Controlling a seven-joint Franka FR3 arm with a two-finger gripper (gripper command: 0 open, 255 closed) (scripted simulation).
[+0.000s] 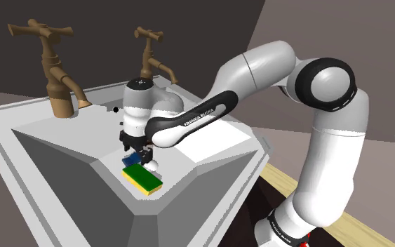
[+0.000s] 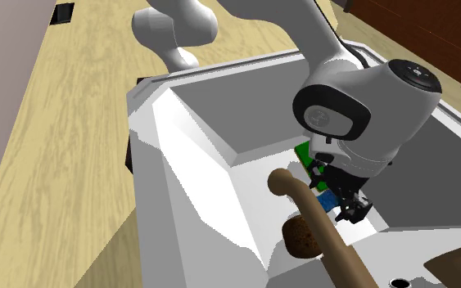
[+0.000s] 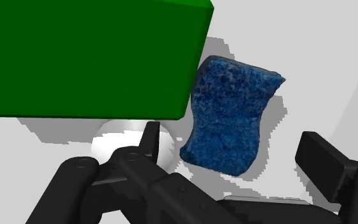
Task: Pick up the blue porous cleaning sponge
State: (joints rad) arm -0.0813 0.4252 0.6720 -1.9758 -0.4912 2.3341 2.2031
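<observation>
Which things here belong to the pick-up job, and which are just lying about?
Job: blue sponge; the open hand straddling it, not touching.
Lying about: green block; white round object; brown tap; second tap; sink.

1. The arm (image 1: pixel 259 67) has smooth, rounded white shells.
2. Its joints (image 1: pixel 327 84) are dark rings and caps.
3. A black band (image 1: pixel 189 123) on the forearm carries white lettering.
4. The gripper (image 3: pixel 231 137) is all black, with blocky, square-ended fingers (image 3: pixel 327 164).
5. A small red mark (image 1: pixel 302 243) shows near the base.
</observation>
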